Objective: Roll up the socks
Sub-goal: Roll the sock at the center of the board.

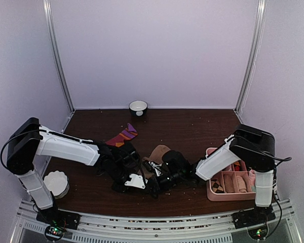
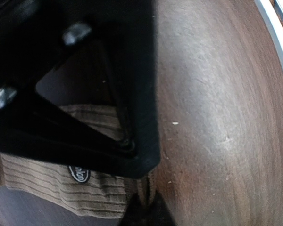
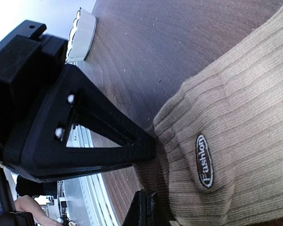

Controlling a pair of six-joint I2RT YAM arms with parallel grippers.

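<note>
My right pincer (image 3: 146, 179) clamps the edge of the tan sock (image 3: 236, 103), soft and limp, best held by bunched fabric; whether my left pincer (image 2: 144, 188) grips, I cannot tell.

Tan ribbed sock (image 1: 159, 151) (oval label) — striped red sock (image 1: 122, 136) lies apart, farther back.

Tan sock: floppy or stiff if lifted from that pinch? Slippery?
Likely floppy: the tan sock is soft ribbed knit, bunching where the right gripper pinches it. Probably light, so it should drape rather than hold shape. The ribs likely give grip, not slip.
</note>
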